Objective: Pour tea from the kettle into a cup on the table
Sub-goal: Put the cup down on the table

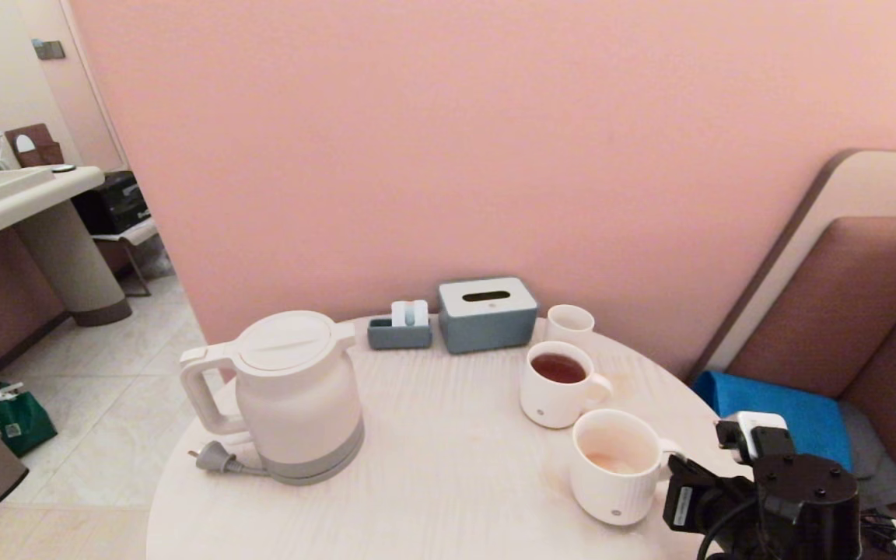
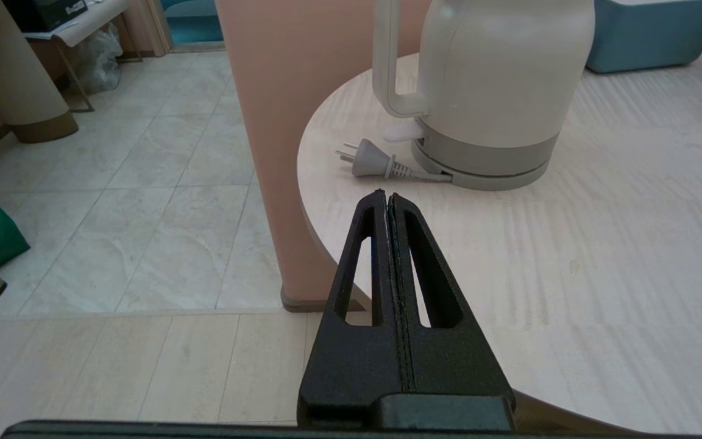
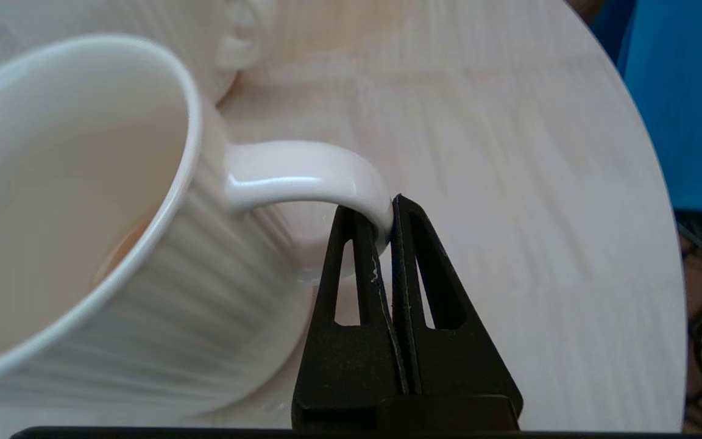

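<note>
The white kettle stands upright on the left of the round pale table, lid on, handle pointing left. In the left wrist view the kettle is just beyond my left gripper, which is shut and empty at the table's near edge. The ribbed white cup stands near the table's right edge with a little pale orange tea at its bottom. My right gripper is shut on the cup's handle, pinching its outer curve between the fingertips. My right wrist sits just right of the cup.
A like mug of dark red-brown tea stands behind the cup, with a small plain cup, a grey tissue box and a small grey holder at the wall. The kettle's plug lies loose. A blue cushion lies on the seat at the right.
</note>
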`<state>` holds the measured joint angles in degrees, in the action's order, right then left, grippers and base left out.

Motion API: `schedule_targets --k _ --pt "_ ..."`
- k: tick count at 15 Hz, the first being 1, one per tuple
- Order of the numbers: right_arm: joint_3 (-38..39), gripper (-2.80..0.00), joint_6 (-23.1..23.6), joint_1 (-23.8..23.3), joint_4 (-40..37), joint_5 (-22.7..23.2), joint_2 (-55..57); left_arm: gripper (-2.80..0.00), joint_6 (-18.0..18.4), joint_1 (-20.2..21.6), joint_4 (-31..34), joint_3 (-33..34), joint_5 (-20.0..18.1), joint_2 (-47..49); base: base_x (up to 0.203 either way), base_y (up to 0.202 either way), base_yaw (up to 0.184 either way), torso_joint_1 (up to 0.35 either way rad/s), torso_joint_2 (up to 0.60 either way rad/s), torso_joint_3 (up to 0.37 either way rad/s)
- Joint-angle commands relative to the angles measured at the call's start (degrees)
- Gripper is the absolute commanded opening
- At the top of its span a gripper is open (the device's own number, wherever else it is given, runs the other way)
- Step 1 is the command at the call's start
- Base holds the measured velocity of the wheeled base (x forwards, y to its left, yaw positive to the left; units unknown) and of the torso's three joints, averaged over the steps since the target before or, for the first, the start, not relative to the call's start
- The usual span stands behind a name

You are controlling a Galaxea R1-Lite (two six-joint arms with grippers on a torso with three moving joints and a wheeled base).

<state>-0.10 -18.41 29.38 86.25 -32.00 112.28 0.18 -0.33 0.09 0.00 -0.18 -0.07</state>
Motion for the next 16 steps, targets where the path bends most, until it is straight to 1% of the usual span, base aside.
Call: schedule_targets --k 1,3,5,15,16 --pt "0.1 -2.80 -1.1 1.6 0.3 -1.1 2.6 -2.80 0.0 0.0 0.0 0.0 0.0 0.1 0.000 0.000 0.000 0.000 0.00 0.000" --pt "0.1 -2.80 -2.4 1.9 0.2 -1.6 3.1 -2.80 0.0 0.0 0.0 0.0 0.0 0.1 0.000 0.000 0.000 0.000 0.00 0.000" --pt "0.1 -2.80 -2.5 2.2 0.2 -2.9 3.1 -2.80 0.0 0.0 0.0 0.0 0.0 0.1 0.000 0.000 0.000 0.000 0.00 0.000" --pt "0.1 -2.80 -2.4 2.2 0.5 -3.0 4.7 -2.80 0.0 0.0 0.0 0.0 0.0 0.1 0.000 0.000 0.000 0.000 0.00 0.000" --pt "0.1 0.00 -2.4 2.2 0.5 -3.1 4.7 -2.80 0.0 0.0 0.0 0.0 0.0 0.1 0.000 0.000 0.000 0.000 0.00 0.000"
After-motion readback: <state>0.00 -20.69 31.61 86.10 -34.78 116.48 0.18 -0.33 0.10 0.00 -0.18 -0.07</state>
